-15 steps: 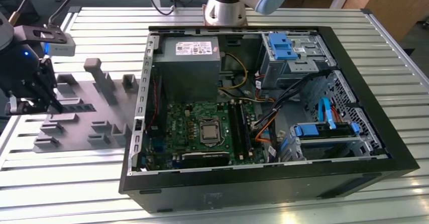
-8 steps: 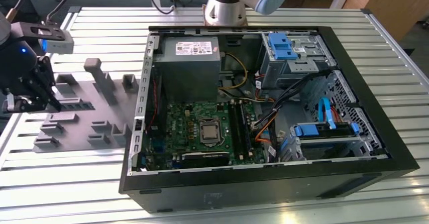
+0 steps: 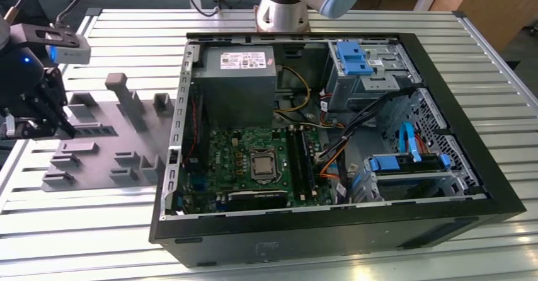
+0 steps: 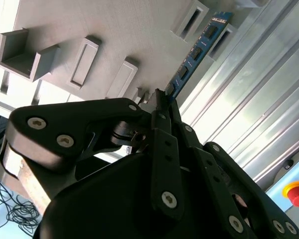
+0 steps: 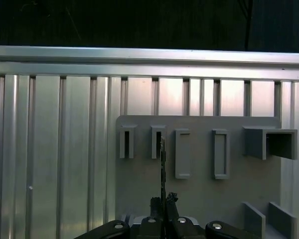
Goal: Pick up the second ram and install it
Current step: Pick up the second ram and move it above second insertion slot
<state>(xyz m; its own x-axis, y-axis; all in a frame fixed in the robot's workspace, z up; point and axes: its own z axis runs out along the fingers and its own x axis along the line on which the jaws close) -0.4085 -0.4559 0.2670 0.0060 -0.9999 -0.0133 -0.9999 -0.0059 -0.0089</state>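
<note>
The second ram (image 4: 197, 50) is a thin blue board with dark chips. It runs from my fingertips out to a slotted grey holder (image 4: 189, 20) on the fixture plate. In the first wrist view the ram (image 5: 162, 164) shows edge-on, its far end at a holder slot (image 5: 157, 142). My gripper (image 4: 162, 97) is shut on the ram's near end, and it also shows in the first wrist view (image 5: 163, 200). In the exterior view my gripper (image 3: 34, 126) hangs over the left end of the grey plate (image 3: 109, 149), well left of the open computer case (image 3: 336, 136).
The motherboard (image 3: 252, 161) lies in the case with long black memory slots (image 3: 301, 158) to the exterior view's right of the processor. Cables, a power supply (image 3: 239, 73) and blue drive clips (image 3: 353, 57) crowd the case. The ribbed metal table (image 3: 84, 230) surrounds everything.
</note>
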